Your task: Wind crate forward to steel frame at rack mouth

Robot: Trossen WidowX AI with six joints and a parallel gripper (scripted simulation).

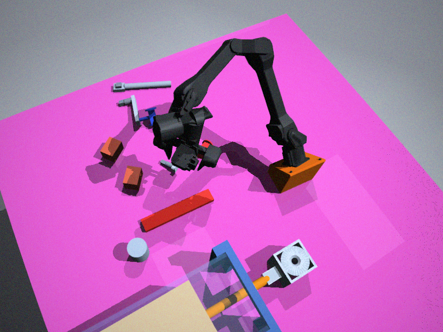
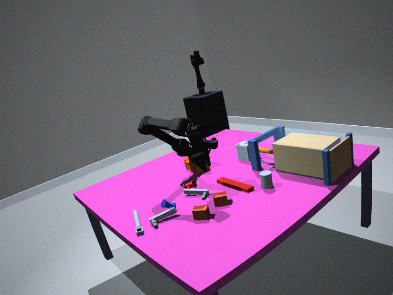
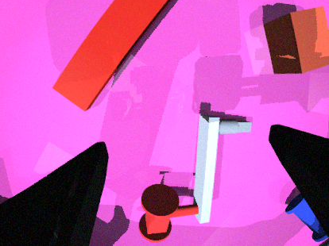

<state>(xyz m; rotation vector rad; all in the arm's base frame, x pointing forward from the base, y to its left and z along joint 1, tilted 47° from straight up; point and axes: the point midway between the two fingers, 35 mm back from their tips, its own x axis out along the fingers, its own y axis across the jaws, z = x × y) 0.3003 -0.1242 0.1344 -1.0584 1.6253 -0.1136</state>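
Note:
My gripper (image 1: 184, 157) (image 3: 191, 141) is open and empty. It hangs low over a grey crank handle (image 3: 207, 167) (image 2: 195, 191) with a red knob (image 3: 159, 209) (image 1: 205, 143) that lies flat on the bench; its key stub (image 3: 235, 126) (image 1: 167, 166) points sideways. The fingers straddle the crank without touching it. The winch (image 1: 295, 261) (image 2: 243, 151) stands near the blue steel frame (image 1: 243, 284) (image 2: 253, 154), its round top hole empty. An orange strap (image 1: 236, 295) runs from it to the tan crate (image 1: 166, 310) (image 2: 304, 154) inside the clear guard.
A second crank with a blue knob (image 1: 149, 114) (image 2: 167, 204) (image 3: 302, 209) and a straight grey handle (image 1: 142, 85) (image 2: 137, 222) lie farther off. A red bar (image 1: 177, 209) (image 3: 129, 19), two orange blocks (image 1: 111, 148) (image 1: 132, 175) and a grey cylinder (image 1: 137, 249) lie nearby. The arm's orange base (image 1: 295, 171) stands mid-bench.

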